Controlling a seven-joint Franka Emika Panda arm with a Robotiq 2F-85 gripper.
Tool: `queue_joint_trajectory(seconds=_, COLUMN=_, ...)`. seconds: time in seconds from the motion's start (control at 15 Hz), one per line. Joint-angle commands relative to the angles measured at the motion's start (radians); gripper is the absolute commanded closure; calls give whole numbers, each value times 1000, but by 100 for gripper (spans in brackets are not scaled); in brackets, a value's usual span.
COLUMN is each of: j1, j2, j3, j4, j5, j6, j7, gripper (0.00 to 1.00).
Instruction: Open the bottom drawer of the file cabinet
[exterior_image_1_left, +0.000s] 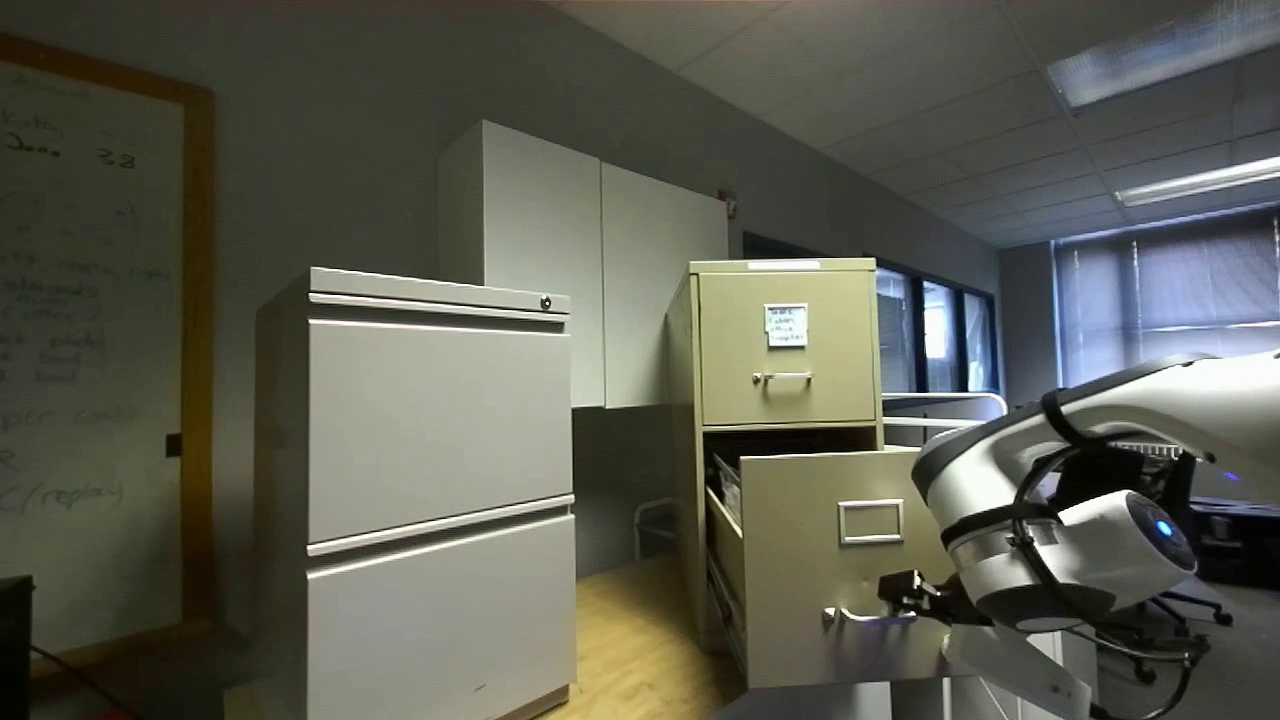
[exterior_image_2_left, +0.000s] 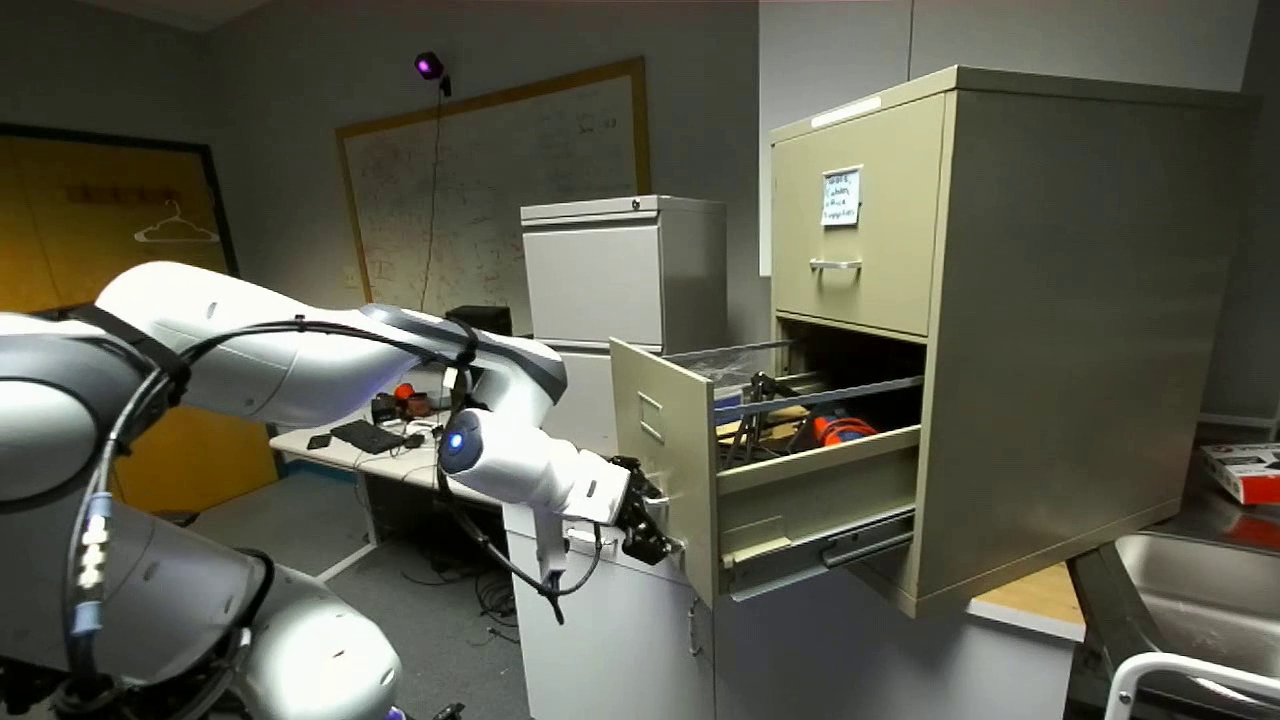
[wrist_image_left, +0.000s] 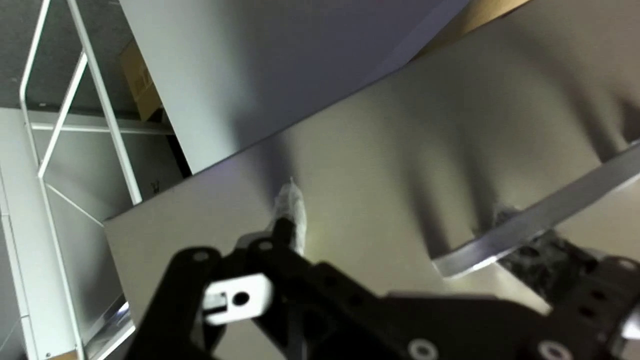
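Note:
The file cabinet (exterior_image_1_left: 683, 450) (exterior_image_2_left: 1080, 330) is tan, with a paper label on its upper drawer, which is shut. The bottom drawer (exterior_image_1_left: 790, 560) (exterior_image_2_left: 670, 450) is pulled well out in both exterior views, showing its inside. Its front (wrist_image_left: 360, 165) fills the middle of the wrist view. The silver handle (exterior_image_1_left: 870, 617) (wrist_image_left: 545, 217) is on that front. My gripper (exterior_image_1_left: 905, 592) (exterior_image_2_left: 662, 515) (wrist_image_left: 400, 210) is open at the front. In the wrist view one finger passes behind the handle, the other is apart beside the handle's end, close to the front.
A light-grey two-drawer cabinet (exterior_image_1_left: 440, 430) (exterior_image_2_left: 592, 280) stands beside the file cabinet. Dark tools and a red-orange item (exterior_image_2_left: 842, 430) lie inside the drawer. A white rail frame (exterior_image_2_left: 1200, 672) (wrist_image_left: 112, 120), a sink (exterior_image_2_left: 1200, 570) and a desk (exterior_image_2_left: 400, 470) are nearby.

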Motion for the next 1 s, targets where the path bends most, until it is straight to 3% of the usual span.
queue_joint_trajectory(seconds=0.0, j1=23, j2=-181, j3=68, j4=0, j5=143, j6=90, j7=-200, gripper=0)
queue_joint_trajectory(seconds=0.2, j1=38, j2=-274, j3=122, j4=18, j5=174, j6=126, j7=-272, gripper=0)
queue_joint_trajectory(seconds=0.27, j1=6, j2=-285, j3=154, j4=22, j5=189, j6=104, j7=-287, gripper=0)
queue_joint_trajectory(seconds=0.47, j1=28, j2=-224, j3=154, j4=23, j5=250, j6=105, j7=-361, gripper=0)
queue_joint_trajectory(seconds=0.6, j1=126, j2=-161, j3=72, j4=20, j5=292, j6=138, j7=-435, gripper=0)
queue_joint_trajectory(seconds=0.67, j1=121, j2=-134, j3=52, j4=13, j5=323, j6=103, j7=-477, gripper=0)
queue_joint_trajectory(seconds=0.93, j1=272, j2=-35, j3=-128, j4=3, j5=427, j6=110, j7=-661, gripper=0)
